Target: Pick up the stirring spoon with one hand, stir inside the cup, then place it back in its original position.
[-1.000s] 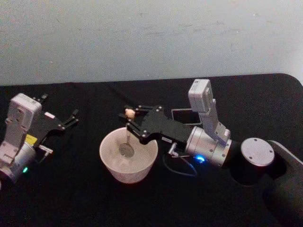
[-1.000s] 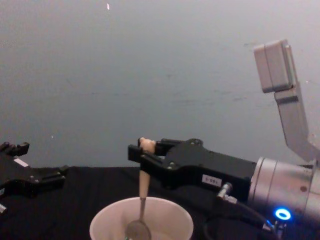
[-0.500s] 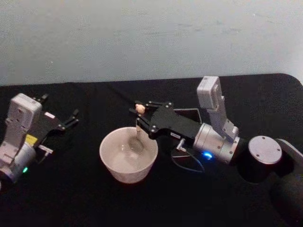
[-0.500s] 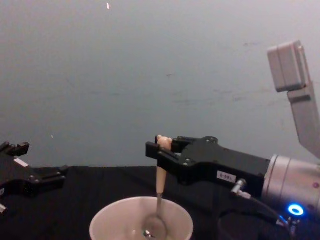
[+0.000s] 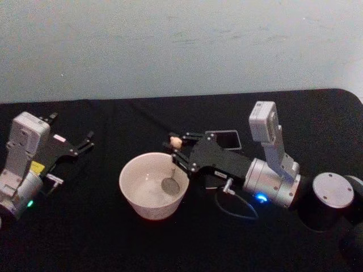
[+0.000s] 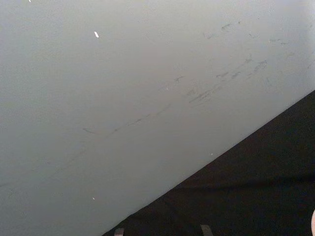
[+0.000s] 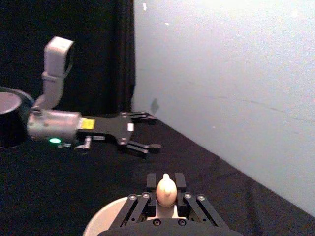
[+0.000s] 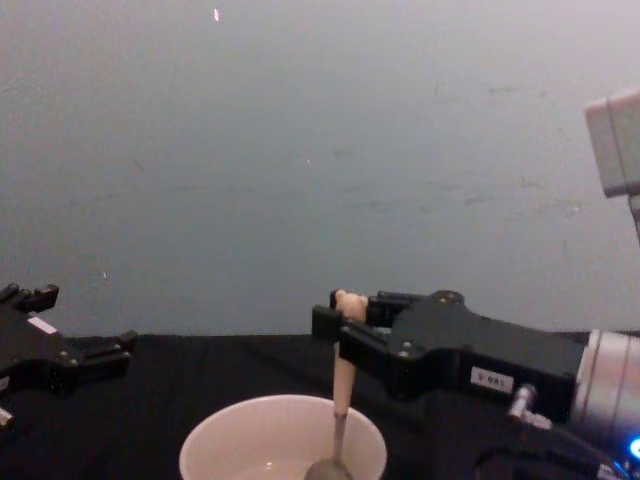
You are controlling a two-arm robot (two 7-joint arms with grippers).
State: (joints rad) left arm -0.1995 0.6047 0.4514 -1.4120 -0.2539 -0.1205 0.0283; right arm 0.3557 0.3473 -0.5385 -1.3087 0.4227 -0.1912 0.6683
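R claw (image 5: 177,145) sits mid-frame in the head view, clenched on the peach handle of the stirring spoon (image 5: 172,162) just under the bear head. The spoon is near upright w/ its bowl down inside the cup (image 5: 129,170), toward the cup's right side. The dark grey square holder (image 5: 227,137) stands on the black desk (image 5: 85,238) just behind that claw, right of centre; L claw (image 5: 72,129) rests at the left edge, fingers spread w/ nothing in them, well apart from the cup.

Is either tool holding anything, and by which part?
The right tool grips the stirring spoon by its peach handle, just below the bear head, bowl in the cup. The left tool holds nothing.
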